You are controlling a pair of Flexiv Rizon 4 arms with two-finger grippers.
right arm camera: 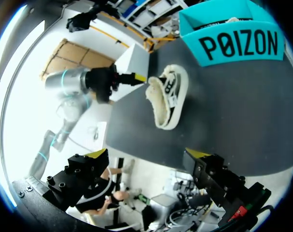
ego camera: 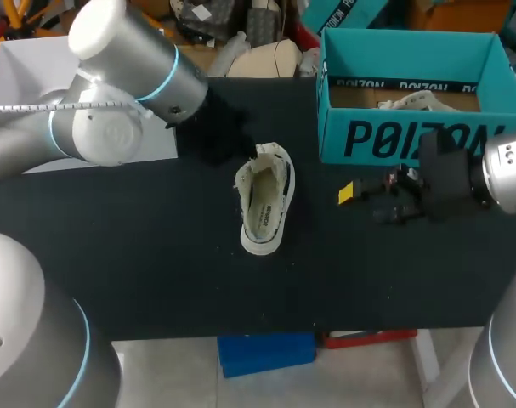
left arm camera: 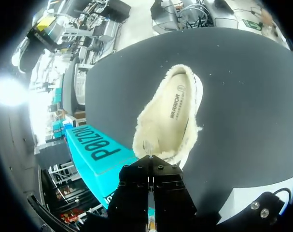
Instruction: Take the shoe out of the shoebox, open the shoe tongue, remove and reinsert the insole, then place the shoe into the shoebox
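Observation:
A white low shoe (ego camera: 264, 200) with a fleece lining lies mid-table, its printed insole (left arm camera: 177, 104) showing. My left gripper (ego camera: 247, 150) is at the shoe's far end, shut near the fleecy tongue (left arm camera: 147, 145). The right wrist view shows it (right arm camera: 136, 77) just clear of that end of the shoe (right arm camera: 168, 96). The teal shoebox (ego camera: 411, 136) stands open at the back right. My right gripper (ego camera: 360, 200) hovers in front of the box, right of the shoe. It stands open (right arm camera: 148, 153) with nothing between its fingers.
A second white shoe (ego camera: 419, 104) lies inside the shoebox (right arm camera: 238, 43). A white open box (ego camera: 28, 76) sits at the back left, behind my left arm. Bare black tabletop (ego camera: 155, 272) stretches in front of the shoe to the table's near edge.

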